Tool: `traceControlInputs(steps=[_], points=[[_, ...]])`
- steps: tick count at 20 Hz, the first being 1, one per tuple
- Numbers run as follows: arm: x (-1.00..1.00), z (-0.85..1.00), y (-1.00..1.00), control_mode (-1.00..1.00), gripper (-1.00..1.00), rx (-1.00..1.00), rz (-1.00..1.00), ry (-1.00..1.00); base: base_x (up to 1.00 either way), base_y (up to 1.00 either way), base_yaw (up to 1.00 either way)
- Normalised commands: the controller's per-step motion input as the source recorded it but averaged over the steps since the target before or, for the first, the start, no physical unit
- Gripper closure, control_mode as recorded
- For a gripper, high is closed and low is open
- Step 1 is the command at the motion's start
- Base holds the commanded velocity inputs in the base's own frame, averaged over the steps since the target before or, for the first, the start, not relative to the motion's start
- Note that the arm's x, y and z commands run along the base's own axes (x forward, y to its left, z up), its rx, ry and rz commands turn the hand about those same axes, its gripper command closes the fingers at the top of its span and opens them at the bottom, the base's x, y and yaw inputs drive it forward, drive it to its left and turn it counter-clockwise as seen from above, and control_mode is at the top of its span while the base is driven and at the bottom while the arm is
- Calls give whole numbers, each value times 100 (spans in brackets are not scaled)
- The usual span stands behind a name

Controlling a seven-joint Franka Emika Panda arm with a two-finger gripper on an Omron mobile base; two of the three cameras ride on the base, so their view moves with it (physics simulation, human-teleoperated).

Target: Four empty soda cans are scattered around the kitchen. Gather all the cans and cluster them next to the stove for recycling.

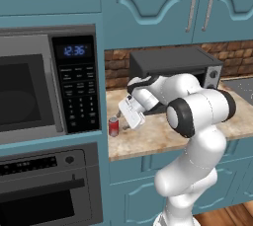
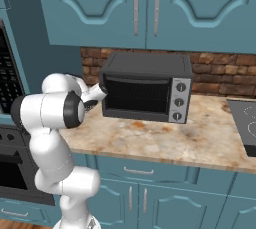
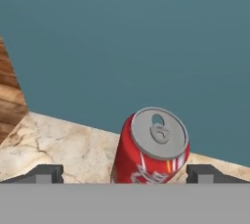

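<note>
**Red can upright between wide fingers, close to the oven wall**

Teal cabinets [image 1: 163, 3] run above and below, and the tall oven column with its microwave [image 1: 47, 87] stands at the left of the speckled stone surface [image 1: 148, 138]. A black toaster oven [image 2: 145, 88] sits against the brick backsplash. At three o'clock along the surface, the edge of the black stove [image 2: 245, 123] shows, well apart from where the arm is working.

The white arm is folded low, its gripper [image 1: 123, 121] reaching toward nine o'clock, at the corner where the surface meets the oven column. One red soda can [image 1: 114, 127] stands there, upright, its long axis vertical, silver top up, just beside the teal wall.

From the hand view, the can [image 3: 151, 152] sits dead ahead at twelve o'clock, between the two dark fingers [image 3: 41, 174], which are spread wide with space on either side and nothing held. My guess is the hand needs only to push forward a little so the fingers flank the can's body before closing; the wall close behind leaves little room to overshoot.
</note>
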Motion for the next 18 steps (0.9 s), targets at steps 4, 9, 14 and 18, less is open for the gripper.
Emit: traceControlInputs(steps=[4, 9, 14, 18], points=[[18, 0, 0, -100, -100, 1, 0, 0, 0, 0, 0], [2, 0, 0, -100, -100, 0, 0, 3, 0, 0, 0], [0, -11, 11, -100, -100, 0, 0, 7, 0, 0, 0], [0, -9, 19, -100, -100, 0, 0, 7, 0, 0, 0]])
